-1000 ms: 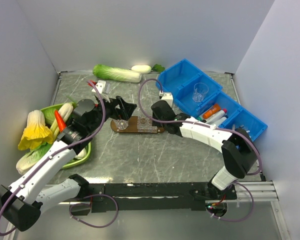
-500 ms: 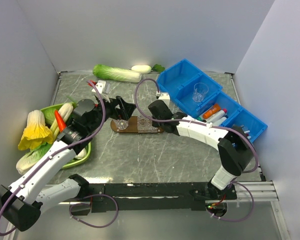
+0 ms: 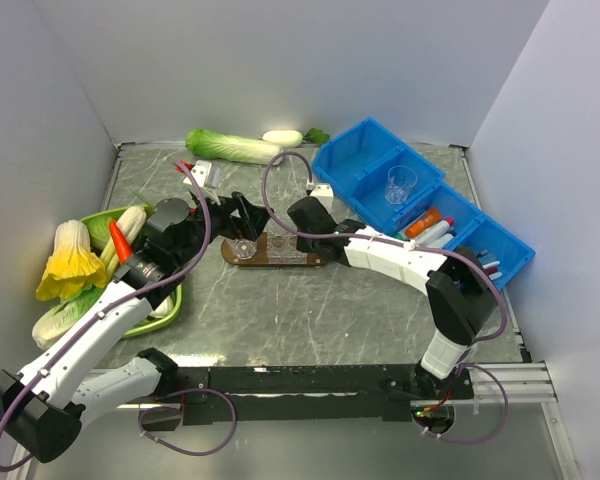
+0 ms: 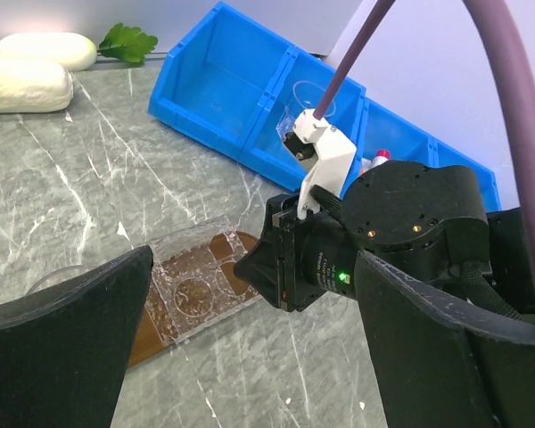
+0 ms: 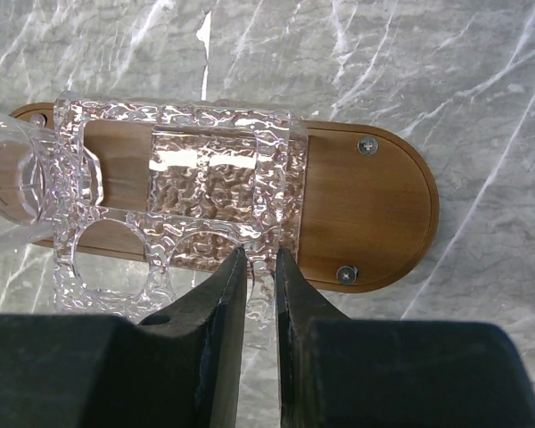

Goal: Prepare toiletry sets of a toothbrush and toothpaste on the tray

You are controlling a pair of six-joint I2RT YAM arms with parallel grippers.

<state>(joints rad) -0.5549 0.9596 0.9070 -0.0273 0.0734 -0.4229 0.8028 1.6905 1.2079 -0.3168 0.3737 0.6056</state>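
Pinching the near rim of the clear holder (image 5: 223,178), your right gripper (image 5: 259,263) has its two fingers almost together, with a sliver of the textured plastic caught between them. That holder lies flat on the tray (image 5: 366,205), covering the middle of the board and leaving the rounded right end as bare wood. A clear cup (image 5: 0,178) stands at the tray's left end. Just beyond that left end your left gripper (image 3: 242,214) hangs with its jaws spread wide and nothing between them. Right of the tray, well apart from it, sit the blue bins (image 3: 355,150); the orange toothpaste (image 3: 425,221) lies in one compartment beside white tubes (image 3: 435,235). You cannot make out the toothbrush for certain
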